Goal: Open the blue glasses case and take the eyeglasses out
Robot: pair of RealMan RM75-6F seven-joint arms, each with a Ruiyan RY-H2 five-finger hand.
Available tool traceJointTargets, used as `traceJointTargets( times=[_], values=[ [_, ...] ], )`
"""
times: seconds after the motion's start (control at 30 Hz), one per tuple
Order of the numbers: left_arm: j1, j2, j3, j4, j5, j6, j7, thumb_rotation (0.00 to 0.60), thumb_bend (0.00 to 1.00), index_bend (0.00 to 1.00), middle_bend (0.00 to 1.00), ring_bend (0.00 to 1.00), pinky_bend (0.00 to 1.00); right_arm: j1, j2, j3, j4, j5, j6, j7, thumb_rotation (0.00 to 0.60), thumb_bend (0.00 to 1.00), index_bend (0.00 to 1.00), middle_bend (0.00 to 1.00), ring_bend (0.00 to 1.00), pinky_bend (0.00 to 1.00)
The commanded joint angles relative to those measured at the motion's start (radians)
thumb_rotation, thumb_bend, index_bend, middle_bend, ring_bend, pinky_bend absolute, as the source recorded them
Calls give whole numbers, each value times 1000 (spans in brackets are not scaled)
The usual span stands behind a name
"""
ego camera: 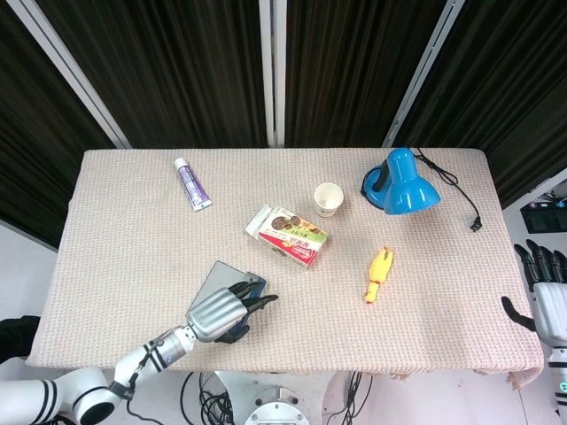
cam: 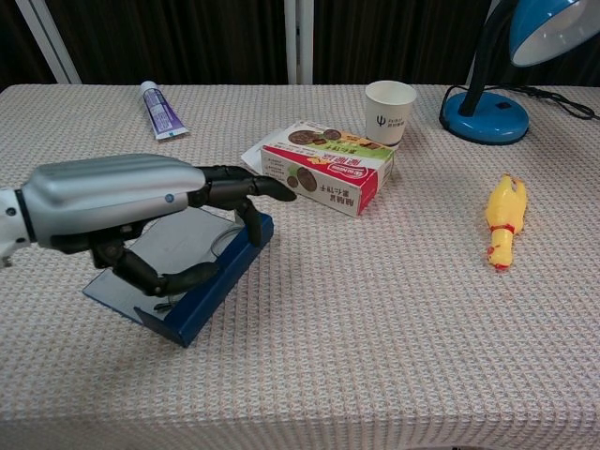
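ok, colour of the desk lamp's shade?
Bright blue; the desk lamp shows whole in the head view.

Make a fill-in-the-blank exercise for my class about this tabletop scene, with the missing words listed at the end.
1. The left robot hand is over the open ____ glasses case.
2. The desk lamp on the table is coloured ____.
3. The paper cup stands ____, just behind the snack box.
4. The rubber chicken is coloured ____.

Missing words: blue; blue; upright; yellow
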Motion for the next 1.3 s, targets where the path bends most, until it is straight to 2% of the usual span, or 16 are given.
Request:
traceJointTargets(
  times=[0.03,0.17,0.37,0.5,0.7,0.83,0.93,1.1,1.3],
  values=[
    [-30,-46,-17,28,-22,-38,27,600,472,42,262,19,152,0,1,1,0,3,-1,0,600,240,0,0,0,0],
    [-51,-88,-24,50,-53,-72,56,600,466,42,262,18,144,0,2,2,2,7,-3,3,600,240,0,0,0,0],
    [-73,-155,-63,138,-108,-77,138,600,468,42,261,18,132,-4,4,1,6,7,-1,12,600,240,0,0,0,0],
    [-78,-164,-69,167,-137,-73,208,600,469,42,266,18,121,-5,6,3,8,11,0,17,600,240,0,0,0,0],
    [-78,-165,-74,193,-168,-60,241,600,482,53,287,18,84,-1,5,2,6,10,-8,13,600,240,0,0,0,0],
    [-78,-155,-88,187,-248,-81,266,600,475,59,300,18,83,0,3,1,3,11,-9,8,600,240,0,0,0,0],
    [-87,-130,-107,158,-350,-121,277,600,473,65,305,18,74,0,3,1,1,11,-8,4,600,240,0,0,0,0],
    [-107,-85,-113,118,-477,-149,329,600,564,73,306,18,69,1,0,-1,0,11,-13,-3,600,240,0,0,0,0],
    [-126,-56,-105,97,-564,-135,384,600,619,78,321,18,68,5,-5,-2,-2,9,-17,-13,600,240,0,0,0,0]
  ],
)
